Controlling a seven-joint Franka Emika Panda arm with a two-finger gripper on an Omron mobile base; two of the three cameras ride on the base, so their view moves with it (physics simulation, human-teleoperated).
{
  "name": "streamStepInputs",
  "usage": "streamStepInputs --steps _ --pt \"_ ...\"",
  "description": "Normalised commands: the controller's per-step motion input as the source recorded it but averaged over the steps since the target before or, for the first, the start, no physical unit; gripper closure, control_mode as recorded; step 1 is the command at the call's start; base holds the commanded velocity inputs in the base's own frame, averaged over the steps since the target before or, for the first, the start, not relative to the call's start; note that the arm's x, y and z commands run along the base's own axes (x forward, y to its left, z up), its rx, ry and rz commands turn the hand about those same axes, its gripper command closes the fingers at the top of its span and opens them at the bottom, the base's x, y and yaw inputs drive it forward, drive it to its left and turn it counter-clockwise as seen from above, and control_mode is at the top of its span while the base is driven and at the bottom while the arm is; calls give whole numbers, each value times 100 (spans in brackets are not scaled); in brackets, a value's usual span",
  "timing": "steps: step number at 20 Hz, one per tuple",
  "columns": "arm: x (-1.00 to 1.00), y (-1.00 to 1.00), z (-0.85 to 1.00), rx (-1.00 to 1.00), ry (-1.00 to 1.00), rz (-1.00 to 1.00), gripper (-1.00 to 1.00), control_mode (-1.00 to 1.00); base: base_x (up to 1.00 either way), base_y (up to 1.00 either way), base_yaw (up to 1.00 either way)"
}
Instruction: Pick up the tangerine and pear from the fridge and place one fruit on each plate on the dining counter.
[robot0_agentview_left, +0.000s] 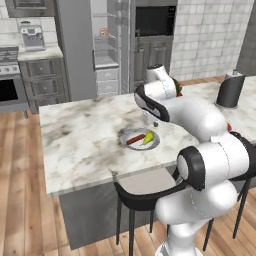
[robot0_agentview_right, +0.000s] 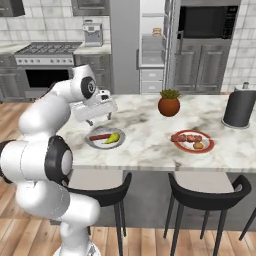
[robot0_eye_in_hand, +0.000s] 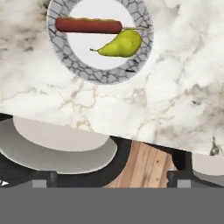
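Pear (robot0_eye_in_hand: 121, 44) lies on its side on the pale grey plate (robot0_eye_in_hand: 65, 65), stem end toward the plate's middle, fat end touching or nearly touching one tip of the red sausage-like stick (robot0_eye_in_hand: 88, 25) that shares the plate. The plate sits on the dining counter (robot0_agentview_left: 80, 140), near the stool-side edge. In the right base view the same pear (robot0_agentview_right: 112, 138) shows yellow-green on that plate.

Gripper (robot0_agentview_right: 96, 119) hangs above the counter on the near, stool side of the grey plate, jaws spread wide, nothing between them. Fingertips (robot0_eye_in_hand: 43, 178) show as dark stubs over a black stool (robot0_eye_in_hand: 57, 148) and the counter edge.

Second plate, reddish rim (robot0_agentview_right: 209, 146), stands well apart along the counter past the orange-brown pot with green leaves (robot0_agentview_right: 169, 104). It carries brownish pieces; whether any is the tangerine cannot be told. A small orange-toned item (robot0_agentview_left: 104, 32) sits on a shelf in the fridge (robot0_agentview_left: 106, 45), whose door stands open; too small to name with certainty.

Judgement: the pear's placing looks done, the hand free. Whether the tangerine is on the other plate, and so whether a fetch from the fridge is left, cannot be told.
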Motion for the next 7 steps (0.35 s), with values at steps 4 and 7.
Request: streamStepInputs --steps 4,7 --pt "-88 -12 41 25 1 -64 -100 -100 0 0 0" --pt "-100 11 12 17 -19 -49 -100 -100 0 0 0"
